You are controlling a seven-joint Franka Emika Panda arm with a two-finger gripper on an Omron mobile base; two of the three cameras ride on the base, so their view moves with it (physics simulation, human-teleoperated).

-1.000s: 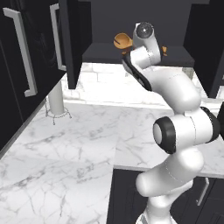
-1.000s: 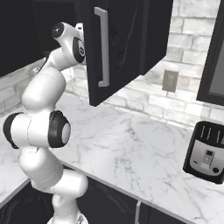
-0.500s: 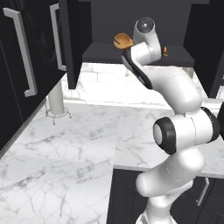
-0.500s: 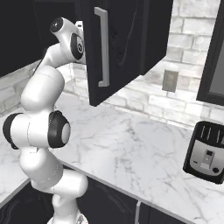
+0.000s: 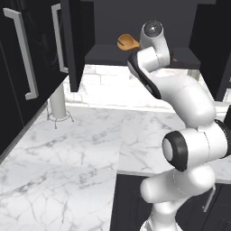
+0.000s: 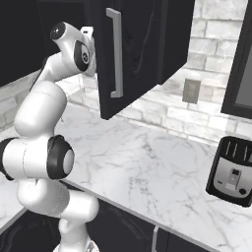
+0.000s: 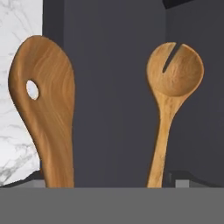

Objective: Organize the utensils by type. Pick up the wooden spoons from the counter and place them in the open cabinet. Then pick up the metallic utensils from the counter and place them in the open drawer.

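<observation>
Two tan-orange wooden spoons lie side by side on the dark shelf of the open cabinet (image 5: 103, 55). In the hand view the broad spoon with a hole (image 7: 43, 109) is on the left and the slimmer slotted spoon (image 7: 168, 94) is on the right. One spoon bowl (image 5: 127, 42) peeks out beside the wrist in the left base view. My gripper (image 7: 109, 181) faces both spoons from just in front of them, its tips spread wide at the frame's bottom corners, holding nothing. The metallic utensils and the open drawer are out of view.
The open cabinet door (image 5: 76, 40) hangs left of the shelf, and the one on the right screens the hand in the right base view. A post on a round stand (image 5: 58, 103) rises from the marble counter (image 5: 90, 144). A toaster (image 6: 234, 170) sits far right.
The wrist has risen slightly at the cabinet shelf. The spoon bowl on the shelf has stayed where it was.
</observation>
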